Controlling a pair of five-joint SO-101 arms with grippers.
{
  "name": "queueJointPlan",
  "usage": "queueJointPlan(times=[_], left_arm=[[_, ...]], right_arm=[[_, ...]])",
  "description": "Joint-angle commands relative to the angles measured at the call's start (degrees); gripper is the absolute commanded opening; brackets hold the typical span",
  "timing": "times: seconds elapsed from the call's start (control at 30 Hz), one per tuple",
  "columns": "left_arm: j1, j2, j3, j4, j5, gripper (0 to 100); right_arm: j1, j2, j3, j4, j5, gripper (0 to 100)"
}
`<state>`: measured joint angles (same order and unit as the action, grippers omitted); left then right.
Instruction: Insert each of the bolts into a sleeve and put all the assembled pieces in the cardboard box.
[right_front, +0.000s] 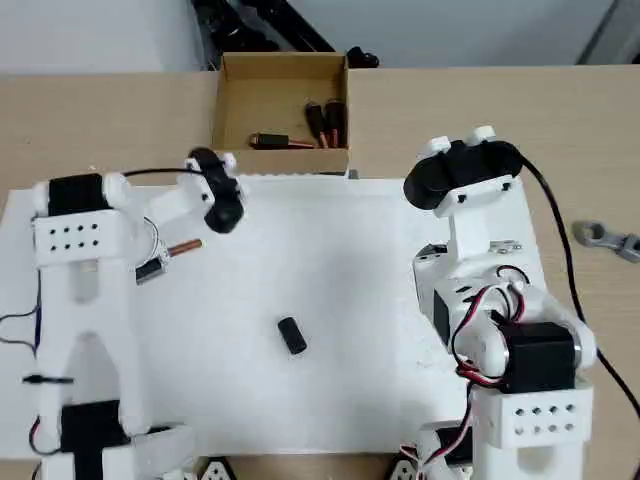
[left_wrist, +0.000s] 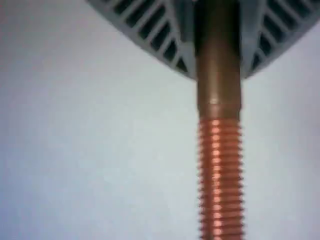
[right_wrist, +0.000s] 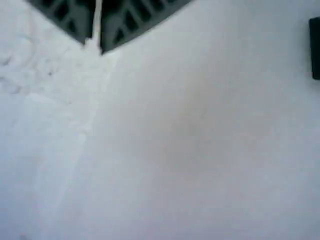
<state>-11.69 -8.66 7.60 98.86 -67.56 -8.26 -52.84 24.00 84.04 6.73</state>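
Cardboard box (right_front: 262, 92) holding three assembled pieces (right_front: 280, 141), left pincer (left_wrist: 218, 47) pinching bolt (left_wrist: 220, 165), right pincer (right_wrist: 95, 37) pressed together.

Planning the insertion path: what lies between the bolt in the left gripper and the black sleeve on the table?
In the high view, that stretch is bare white sheet, with nothing between the bolt and the sleeve.

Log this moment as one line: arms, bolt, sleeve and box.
left gripper: shut on bolt | right gripper: shut, empty, over mat | sleeve: loose on mat | cardboard box: three pieces inside
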Motion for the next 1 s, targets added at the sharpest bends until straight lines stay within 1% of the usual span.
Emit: queueJointPlan(times=[0.0,0.23,0.37,0.53,0.7,0.87,0.97], left_arm=[[0.09,4.75,-1.19,0.26,-6.59,1],[-1.76,21.19,-2.07,-6.42,-9.14,1],[-1.67,25.41,-2.07,-10.02,-9.14,1],[-1.93,28.04,-2.07,-10.02,-8.88,1],[-2.37,27.52,-2.07,-9.85,-5.45,4],[-2.29,21.54,-2.07,-9.49,-2.29,8],[-1.85,14.24,-2.07,-4.75,-2.02,8]], right_arm=[[0.57,-0.92,-0.44,-0.57,0.62,0.3],[0.57,-0.92,-0.44,0.13,0.62,0.3],[0.40,-0.92,-0.44,0.04,0.62,0.2],[0.31,-0.92,-0.44,0.04,0.62,0.2],[0.22,-0.92,-0.44,0.04,0.62,0.2],[0.22,-0.92,-0.44,0.04,0.70,0.3],[0.22,-0.92,-0.44,0.13,0.70,0.3]])
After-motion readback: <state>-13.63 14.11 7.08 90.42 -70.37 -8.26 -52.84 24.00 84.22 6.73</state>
